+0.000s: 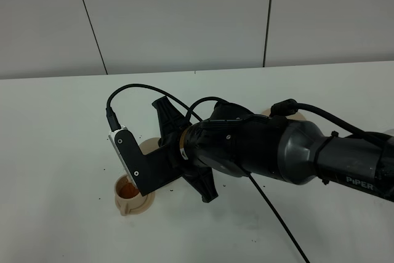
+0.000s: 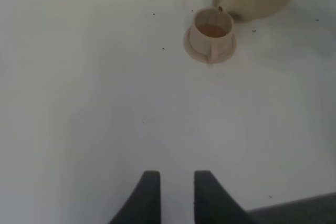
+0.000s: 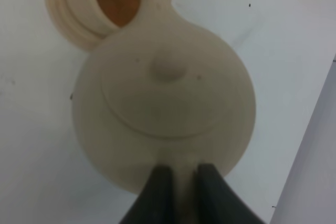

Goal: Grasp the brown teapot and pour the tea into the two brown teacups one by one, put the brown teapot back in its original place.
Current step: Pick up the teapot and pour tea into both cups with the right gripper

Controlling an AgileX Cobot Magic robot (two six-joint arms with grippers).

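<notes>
White tabletop (image 1: 55, 152), flecked with dark specks, under a grey panelled wall (image 1: 184, 16), and the right arm (image 1: 295, 149) stretches across it to the left side. Up close, the right gripper (image 3: 182, 192) is pinched tight on the teapot's loop handle (image 3: 181, 176), jaws almost together. Look at the teapot (image 3: 163, 103): round, squat, matte pale tan, with a shallow lid (image 3: 131, 103) topped by a small knob (image 3: 168, 69). Its short spout (image 3: 152, 1) sits right over the rim of a cup (image 2: 210, 43); touching or not, I can't tell. The cup is the same tan, has a little handle, stands on its small saucer (image 2: 189, 43) and holds orange-brown tea (image 2: 212, 30). From the high camera the arm hides most of the pot. Well apart, the left gripper (image 2: 173, 195) hovers over bare table, jaws slightly parted, holding nothing.
</notes>
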